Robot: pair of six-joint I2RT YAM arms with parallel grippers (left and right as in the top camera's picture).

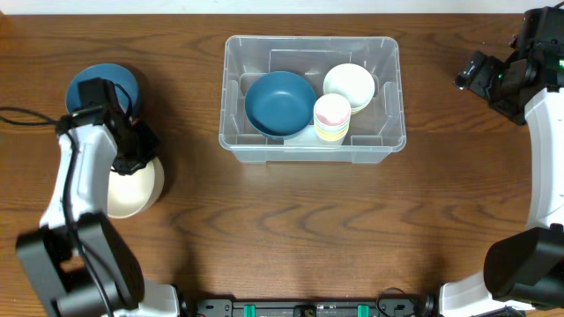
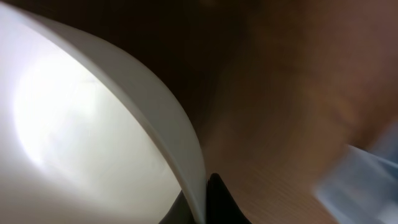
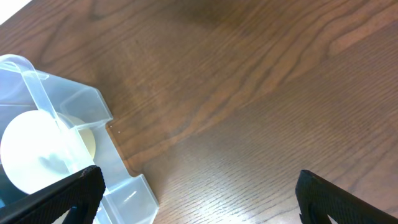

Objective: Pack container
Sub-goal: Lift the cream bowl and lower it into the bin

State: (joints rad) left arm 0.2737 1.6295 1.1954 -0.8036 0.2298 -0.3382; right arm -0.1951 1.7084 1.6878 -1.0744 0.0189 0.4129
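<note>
The clear plastic container (image 1: 310,141) stands at the table's centre back. It holds a blue bowl (image 1: 278,103), a white bowl (image 1: 349,85) and a stack of pastel cups (image 1: 332,117). My left gripper (image 1: 134,158) is shut on the rim of a cream bowl (image 1: 134,187) at the left; in the left wrist view the rim (image 2: 180,149) runs between the fingers (image 2: 202,202). My right gripper (image 1: 471,75) is open and empty at the far right, apart from the container; the container's corner shows in the right wrist view (image 3: 118,180).
A second blue bowl (image 1: 110,81) lies behind the left arm at the far left. A cable runs along the left arm. Bare wood lies between the container and each arm.
</note>
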